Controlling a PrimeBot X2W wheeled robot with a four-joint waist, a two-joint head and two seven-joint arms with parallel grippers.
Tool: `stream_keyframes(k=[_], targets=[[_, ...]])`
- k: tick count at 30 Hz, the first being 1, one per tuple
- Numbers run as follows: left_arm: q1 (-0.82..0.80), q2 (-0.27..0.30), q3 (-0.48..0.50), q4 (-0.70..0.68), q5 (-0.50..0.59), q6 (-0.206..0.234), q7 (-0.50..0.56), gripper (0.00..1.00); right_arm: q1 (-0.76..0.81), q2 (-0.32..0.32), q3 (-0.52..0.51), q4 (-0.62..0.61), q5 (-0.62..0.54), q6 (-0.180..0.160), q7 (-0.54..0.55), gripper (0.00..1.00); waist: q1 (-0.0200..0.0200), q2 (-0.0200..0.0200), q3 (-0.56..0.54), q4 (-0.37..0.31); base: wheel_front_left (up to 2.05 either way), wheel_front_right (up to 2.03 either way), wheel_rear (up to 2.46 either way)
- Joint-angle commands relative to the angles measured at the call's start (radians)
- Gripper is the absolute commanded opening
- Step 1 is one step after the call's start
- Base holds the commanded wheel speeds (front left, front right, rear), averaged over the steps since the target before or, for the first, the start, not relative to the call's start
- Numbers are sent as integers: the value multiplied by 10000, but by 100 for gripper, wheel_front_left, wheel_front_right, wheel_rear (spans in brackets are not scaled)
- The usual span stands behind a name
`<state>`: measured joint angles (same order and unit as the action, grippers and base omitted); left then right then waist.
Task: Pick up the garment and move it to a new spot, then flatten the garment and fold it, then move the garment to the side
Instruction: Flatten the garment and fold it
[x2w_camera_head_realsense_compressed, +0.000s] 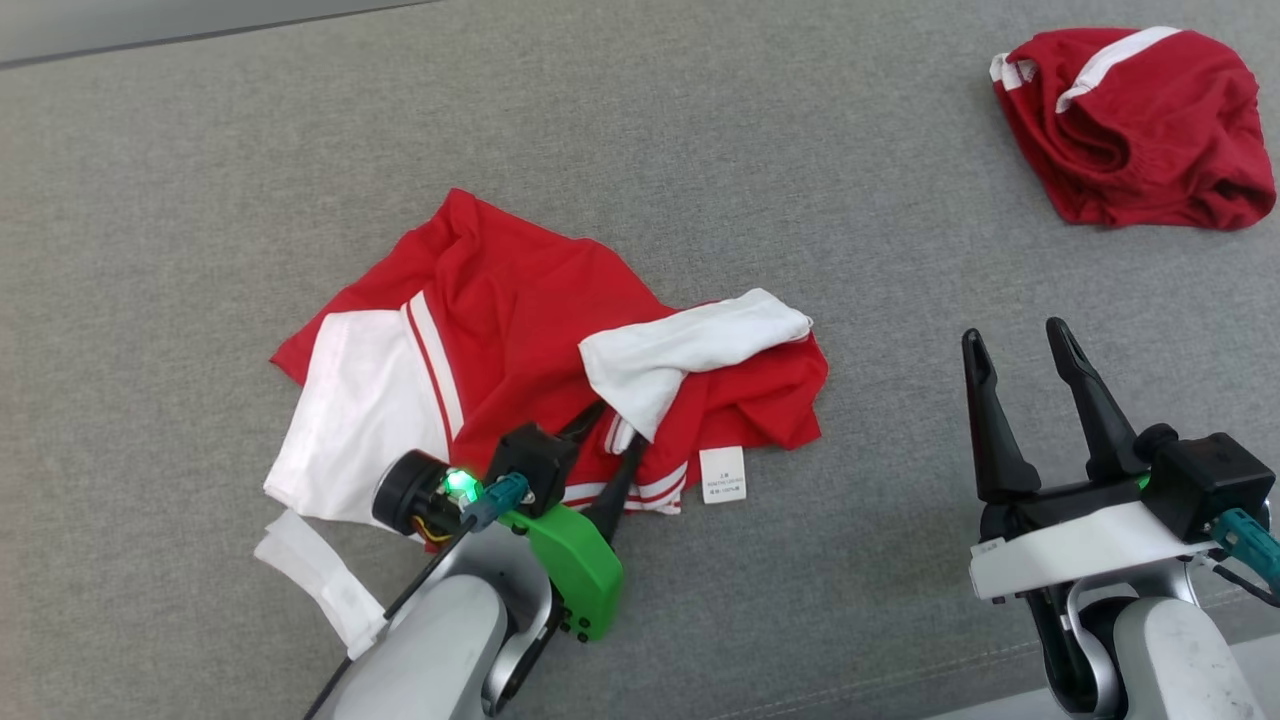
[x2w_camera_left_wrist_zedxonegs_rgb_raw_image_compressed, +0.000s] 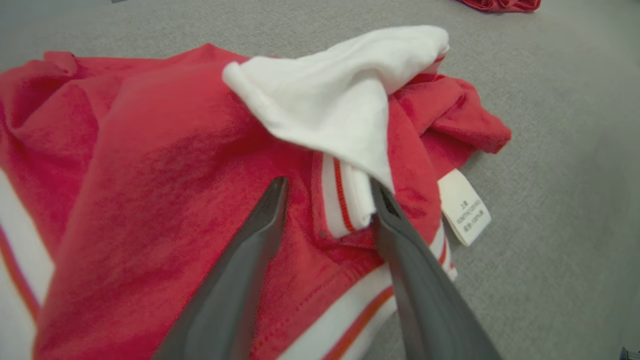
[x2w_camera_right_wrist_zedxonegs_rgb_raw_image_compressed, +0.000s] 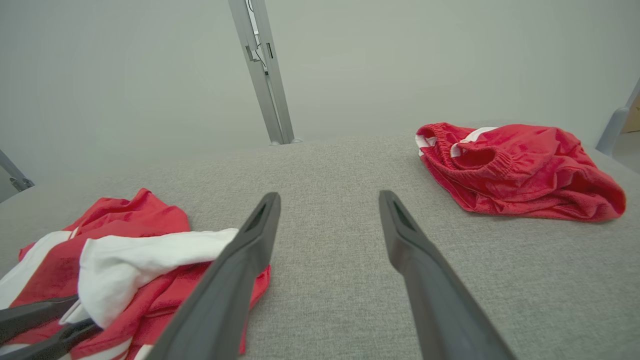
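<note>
On the grey upholstered surface (x2w_camera_head_realsense_compressed: 700, 130) the crumpled red-and-white jersey (x2w_camera_head_realsense_compressed: 500, 300) lies centre-left, well apart from the red shorts (x2w_camera_head_realsense_compressed: 1140, 130) (far right corner). This looks like the first pick-up. The left gripper (x2w_camera_head_realsense_compressed: 612, 435) is spread, its fingers astride a white striped trim fold, clamping nothing, possibly touching cloth. The right gripper (x2w_camera_head_realsense_compressed: 1015, 335) hovers spread and empty. Next: pinch that fold firmly, then lift. A care label (x2w_camera_head_realsense_compressed: 722, 474) sits at the hem.

It looked like a robotics lab or test bay, not a home. A broad counter (x2w_camera_head_realsense_compressed: 180, 180) was covered in plain grey fabric. Behind its far edge rose a bare pale wall (x2w_camera_right_wrist_zedxonegs_rgb_raw_image_compressed: 125, 75), and an aluminium frame post (x2w_camera_right_wrist_zedxonegs_rgb_raw_image_compressed: 262, 75) carrying a cable stood at that edge.
</note>
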<state>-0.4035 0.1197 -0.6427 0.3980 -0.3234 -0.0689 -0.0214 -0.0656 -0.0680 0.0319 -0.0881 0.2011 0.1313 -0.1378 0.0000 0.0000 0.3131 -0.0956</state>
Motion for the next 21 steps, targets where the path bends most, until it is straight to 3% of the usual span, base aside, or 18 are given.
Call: stream_keyframes(k=[1,13,18,21], targets=[[-265,69,83,-1,-71,-30,-163,0,-92,36,-31,55,94,-11,-73,100,0,0,209,-215,0,0,0],[-1285,484,216,-2252,690,304,-1115,0,-129,116,-78,383,246,-13,-248,100,0,0,-244,-75,0,0,0],[-1329,1052,829,-3364,854,835,-955,0,36,133,-190,432,321,-11,-297,100,0,0,-413,87,0,0,0],[-783,1587,1505,-3858,684,1371,-804,0,111,143,-265,428,338,-13,-310,100,0,0,-436,245,0,0,0]])
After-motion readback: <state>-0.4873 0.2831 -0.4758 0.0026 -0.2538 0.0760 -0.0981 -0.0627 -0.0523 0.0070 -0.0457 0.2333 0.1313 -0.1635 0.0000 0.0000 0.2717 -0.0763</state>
